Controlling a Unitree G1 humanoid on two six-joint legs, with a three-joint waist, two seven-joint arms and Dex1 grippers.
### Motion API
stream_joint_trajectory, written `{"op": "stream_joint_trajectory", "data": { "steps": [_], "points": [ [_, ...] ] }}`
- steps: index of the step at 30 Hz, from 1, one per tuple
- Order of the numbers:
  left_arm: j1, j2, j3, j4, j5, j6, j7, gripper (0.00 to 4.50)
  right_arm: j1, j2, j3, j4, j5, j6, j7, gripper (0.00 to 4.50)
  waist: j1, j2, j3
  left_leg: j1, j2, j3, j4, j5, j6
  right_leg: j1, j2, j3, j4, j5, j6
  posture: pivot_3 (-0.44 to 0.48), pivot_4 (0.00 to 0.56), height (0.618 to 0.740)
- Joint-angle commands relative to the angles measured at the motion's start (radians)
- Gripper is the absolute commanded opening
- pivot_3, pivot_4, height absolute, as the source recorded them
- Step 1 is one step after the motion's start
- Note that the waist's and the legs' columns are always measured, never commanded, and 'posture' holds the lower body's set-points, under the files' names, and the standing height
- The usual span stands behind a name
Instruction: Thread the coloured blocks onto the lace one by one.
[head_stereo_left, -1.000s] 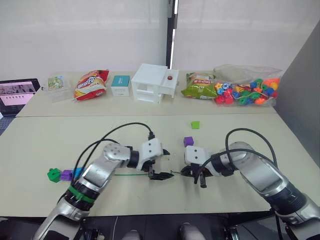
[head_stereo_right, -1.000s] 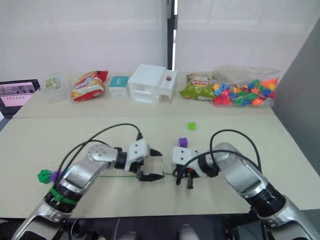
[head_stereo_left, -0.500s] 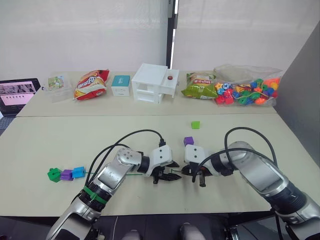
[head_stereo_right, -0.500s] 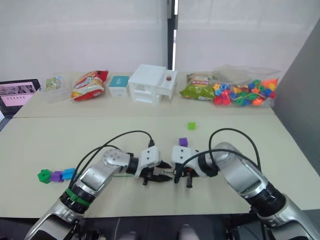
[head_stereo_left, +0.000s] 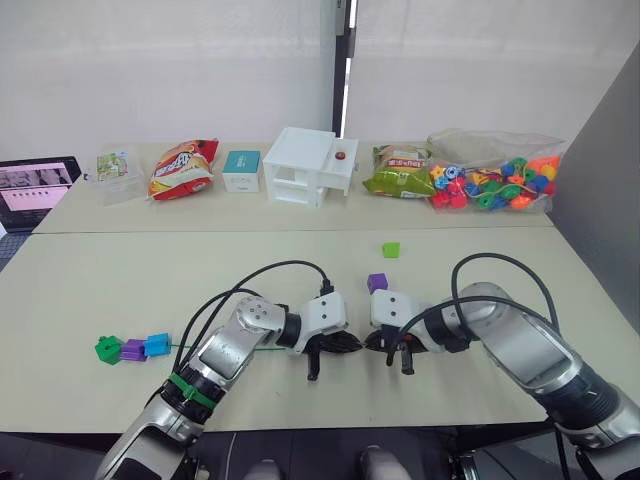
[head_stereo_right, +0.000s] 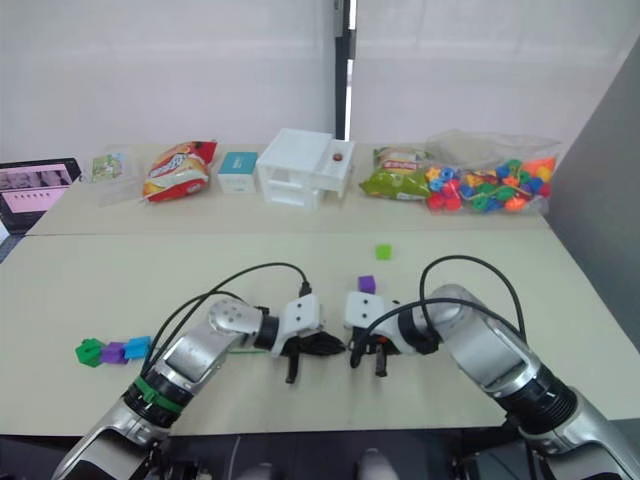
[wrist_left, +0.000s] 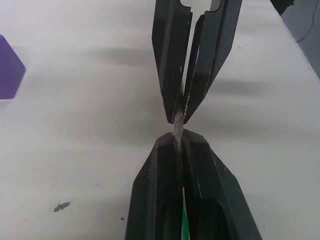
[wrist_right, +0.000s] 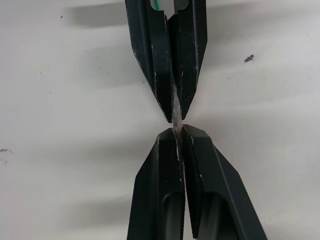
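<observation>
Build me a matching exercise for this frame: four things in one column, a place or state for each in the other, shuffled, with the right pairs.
Things
1. light green block
2. lone purple block
3. lace tip
4. three blocks in a row

Places or states
A. pinched between the left claw and right claw
B. near the table's left edge
C. just beyond the right claw
D. farther back, toward the snack bags

Pairs: 1-D, 2-C, 3-A, 4-B

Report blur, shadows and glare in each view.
Left wrist view: table soft, with grey shadow bands; both claws sharp, lace tip pinched between them. Right wrist view: the same, shadow bands under each claw. Eye views: even light, no glare; bright white wall; faint shadow under the claws.
</observation>
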Motion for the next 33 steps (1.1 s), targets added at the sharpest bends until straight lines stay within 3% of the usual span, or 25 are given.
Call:
{"op": "stream_joint_trajectory", "data": {
  "steps": [1,7,14,17,23,28,33],
  "points": [
    [-0.016,0.004,0.02,-0.009,-0.007,-0.008,-0.004,0.02,0.015,0.013,-0.037,-0.034,0.013,0.0,-0.034,0.0,0.0,0.0,0.0,0.0,0.0,0.0,0.0,0.0,0.0,0.0,0.0,0.0,0.0,0.0,0.0,0.0,0.15,0.74],
    [-0.004,0.055,0.043,-0.034,-0.015,0.005,-0.027,0.0,0.111,0.005,-0.153,-0.109,0.078,0.065,-0.087,2.03,0.002,0.0,0.0,0.0,0.0,0.0,0.0,0.0,0.0,0.0,0.0,0.0,0.0,0.0,0.0,0.0,0.15,0.74],
    [0.024,0.149,0.097,-0.097,-0.04,0.035,-0.055,0.0,0.247,0.149,-0.412,-0.23,0.182,0.2,-0.293,4.37,0.002,0.0,0.0,0.0,0.0,-0.001,0.0,0.0,0.0,0.0,0.0,0.0,0.0,0.0,0.0,0.0,0.15,0.74],
    [0.043,0.195,0.138,-0.139,-0.067,0.072,-0.058,0.0,0.338,0.302,-0.469,-0.278,0.12,0.207,-0.51,4.37,0.001,0.0,0.0,0.0,0.0,-0.001,-0.001,0.0,0.0,0.0,0.0,0.0,0.001,0.0,0.0,0.0,0.15,0.74],
    [0.066,0.235,0.173,-0.175,-0.086,0.113,-0.054,0.0,0.431,0.585,-0.391,-0.3,-0.018,0.129,-0.869,4.37,-0.003,0.0,0.0,0.0,0.0,-0.001,-0.001,0.0,0.0,0.0,0.0,0.0,0.001,0.0,0.0,0.0,0.15,0.74],
    [0.062,0.245,0.18,-0.188,-0.102,0.136,-0.048,0.0,0.412,0.73,-0.339,-0.144,-0.103,-0.065,-1.03,4.37,-0.005,0.0,0.0,0.001,0.0,-0.001,-0.001,0.0,-0.001,-0.001,0.0,0.0,0.002,0.0,0.0,0.0,0.15,0.74],
    [0.058,0.245,0.179,-0.186,-0.103,0.138,-0.045,0.0,0.332,0.784,-0.359,0.105,-0.142,-0.244,-1.116,4.37,-0.006,0.0,0.0,0.001,0.0,-0.001,-0.002,0.0,-0.001,-0.001,0.0,0.0,0.002,0.0,0.0,0.0,0.15,0.74]
  ]
}}
